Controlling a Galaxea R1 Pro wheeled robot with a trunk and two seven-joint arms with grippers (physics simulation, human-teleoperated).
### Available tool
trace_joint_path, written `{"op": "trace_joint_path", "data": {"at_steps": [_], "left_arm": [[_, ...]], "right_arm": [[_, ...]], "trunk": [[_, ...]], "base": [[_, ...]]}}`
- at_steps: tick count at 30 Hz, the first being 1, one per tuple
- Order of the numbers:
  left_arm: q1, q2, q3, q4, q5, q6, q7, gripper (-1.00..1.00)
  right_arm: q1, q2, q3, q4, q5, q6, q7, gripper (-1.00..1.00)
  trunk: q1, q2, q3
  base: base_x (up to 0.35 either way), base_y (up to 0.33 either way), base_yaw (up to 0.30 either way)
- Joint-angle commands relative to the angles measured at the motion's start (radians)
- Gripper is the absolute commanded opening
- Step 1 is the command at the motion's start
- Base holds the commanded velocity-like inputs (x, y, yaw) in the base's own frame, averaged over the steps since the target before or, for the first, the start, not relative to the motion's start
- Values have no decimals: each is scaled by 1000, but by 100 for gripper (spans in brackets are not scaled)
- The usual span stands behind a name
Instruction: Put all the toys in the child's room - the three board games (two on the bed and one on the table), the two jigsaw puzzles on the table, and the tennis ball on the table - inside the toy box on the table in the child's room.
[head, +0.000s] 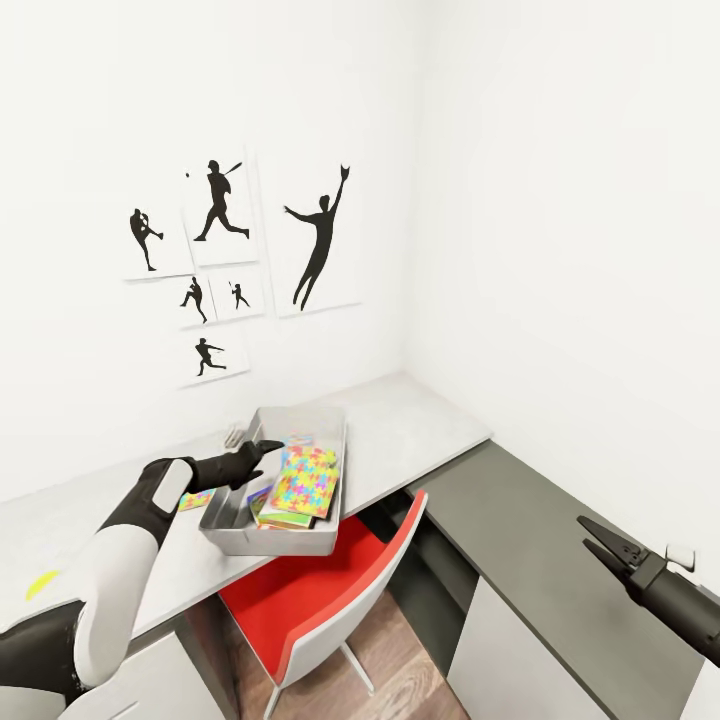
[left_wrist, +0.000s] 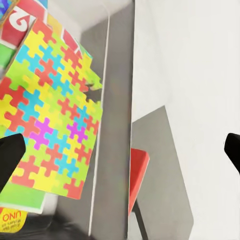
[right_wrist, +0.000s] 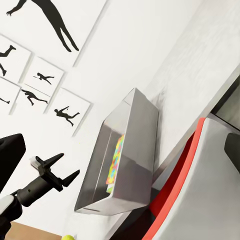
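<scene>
The toy box (head: 268, 541) is a grey metal tray on the pale table (head: 420, 430). A bright jigsaw puzzle (head: 305, 480) lies on top inside it, over other flat boxes. My left gripper (head: 264, 447) hovers open over the box's near-left rim, holding nothing. From the left wrist, the puzzle (left_wrist: 50, 115) covers a red-and-white board game (left_wrist: 20, 25) and a yellow UNO box (left_wrist: 12, 220). A colourful flat piece (head: 196, 499) lies on the table left of the box. A yellow-green ball (right_wrist: 67, 237) shows low in the right wrist view. My right gripper (head: 600, 540) is open over the dark side unit (head: 530, 520). The bed is out of view.
A red-seated chair (head: 300, 590) with a white shell is pushed under the table in front of the toy box. Baseball silhouette pictures (head: 215, 260) hang on the white wall behind. The room corner closes off the right end of the table.
</scene>
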Motion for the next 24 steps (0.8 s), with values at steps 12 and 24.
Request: {"op": "trace_joint_path", "data": {"at_steps": [12,24], "left_arm": [[-1,87,15,-10,9,25,-53,100],[1,245,-8,-17,-3,118,-628,100]], "right_arm": [[-1,0,-1,0,2,5,4,100],[-1,0,-1,0,2,4,4,100]], "trunk": [[1,-2,-2],[1,-2,-2]], "base": [[0,0,0],[0,0,0]]}}
